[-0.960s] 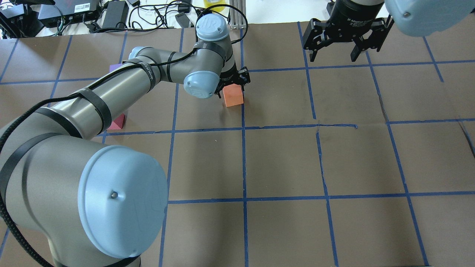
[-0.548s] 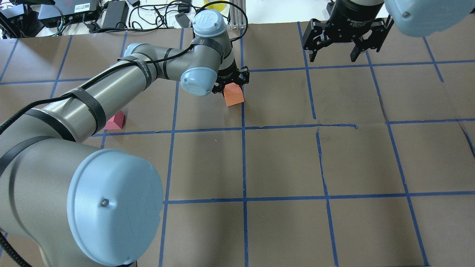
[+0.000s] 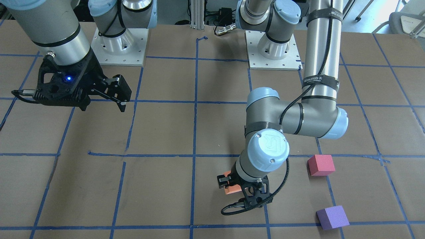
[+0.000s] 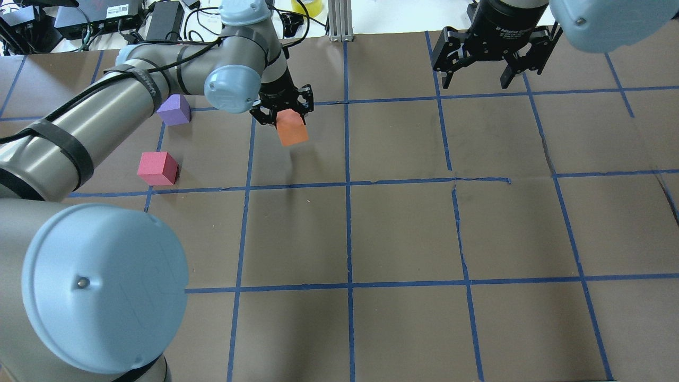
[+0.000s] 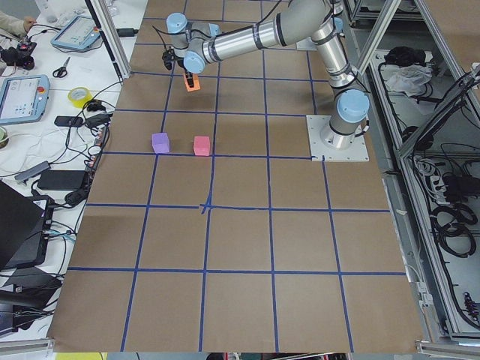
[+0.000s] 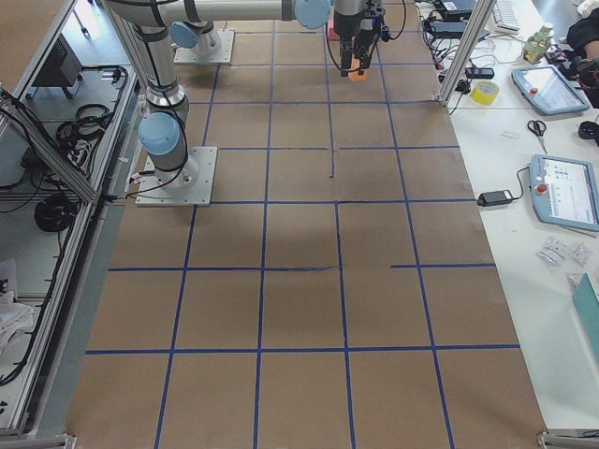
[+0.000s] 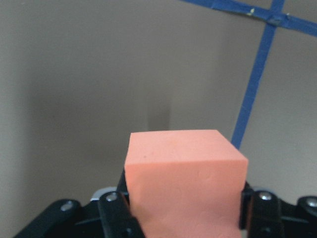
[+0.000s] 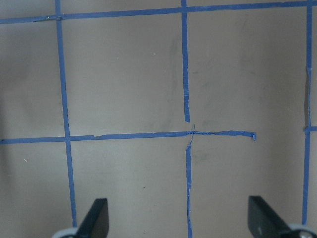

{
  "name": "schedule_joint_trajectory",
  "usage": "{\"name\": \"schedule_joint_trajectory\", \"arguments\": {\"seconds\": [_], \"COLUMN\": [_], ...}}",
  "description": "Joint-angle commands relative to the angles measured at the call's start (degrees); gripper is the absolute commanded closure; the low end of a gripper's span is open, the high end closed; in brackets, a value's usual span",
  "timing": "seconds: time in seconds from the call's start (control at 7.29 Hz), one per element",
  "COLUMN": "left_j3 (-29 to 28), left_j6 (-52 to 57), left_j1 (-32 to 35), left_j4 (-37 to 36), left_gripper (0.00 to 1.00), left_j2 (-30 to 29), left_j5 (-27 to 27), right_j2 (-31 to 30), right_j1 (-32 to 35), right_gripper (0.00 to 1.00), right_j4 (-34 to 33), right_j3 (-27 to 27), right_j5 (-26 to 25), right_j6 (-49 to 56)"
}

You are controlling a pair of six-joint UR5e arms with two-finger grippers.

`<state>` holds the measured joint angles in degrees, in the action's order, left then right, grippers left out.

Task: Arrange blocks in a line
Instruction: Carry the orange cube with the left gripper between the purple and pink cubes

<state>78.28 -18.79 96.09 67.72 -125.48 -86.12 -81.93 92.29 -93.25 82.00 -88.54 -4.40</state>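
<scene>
My left gripper (image 4: 281,110) is shut on the orange block (image 4: 292,129) and holds it a little above the table; the left wrist view shows the block (image 7: 185,183) between the fingers. The block also shows in the front view (image 3: 232,188) under the wrist. The purple block (image 4: 174,110) sits on the table to the left of the gripper. The pinkish-red block (image 4: 157,168) sits nearer to me than the purple one. Both show in the front view, the pinkish-red block (image 3: 320,164) and the purple block (image 3: 332,217). My right gripper (image 4: 480,79) is open and empty, high over the far right.
The brown table top (image 4: 403,228) bears a grid of blue tape. Cables and power boxes (image 4: 159,18) lie beyond the far edge, with a yellow tape roll (image 4: 310,6). The arm bases (image 3: 272,49) stand on my side.
My left gripper has moved left with the orange block and raised it. The left arm swung left, uncovering the purple block. The right arm has not moved.
</scene>
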Motion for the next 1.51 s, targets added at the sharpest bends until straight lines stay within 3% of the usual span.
{"name": "schedule_joint_trajectory", "arguments": {"seconds": [0.0, 0.55, 1.37], "left_j3": [0.47, 2.14, 2.84], "left_j6": [9.69, 27.44, 39.62], "left_j1": [-6.32, -15.03, -22.44], "left_j4": [1.63, 1.89, -1.08], "left_gripper": [1.00, 1.00, 1.00], "left_j2": [2.51, 4.19, 2.18], "left_j5": [-2.21, -4.32, -4.24], "right_j2": [0.02, 0.02, 0.02], "right_j1": [0.00, -0.09, -0.09], "right_gripper": [0.00, 0.00, 0.00], "right_j4": [-0.01, -0.70, -0.80], "right_j3": [0.00, -0.09, -0.09], "right_j5": [0.21, 0.12, 0.12], "right_j6": [-0.08, -0.17, 0.01]}}
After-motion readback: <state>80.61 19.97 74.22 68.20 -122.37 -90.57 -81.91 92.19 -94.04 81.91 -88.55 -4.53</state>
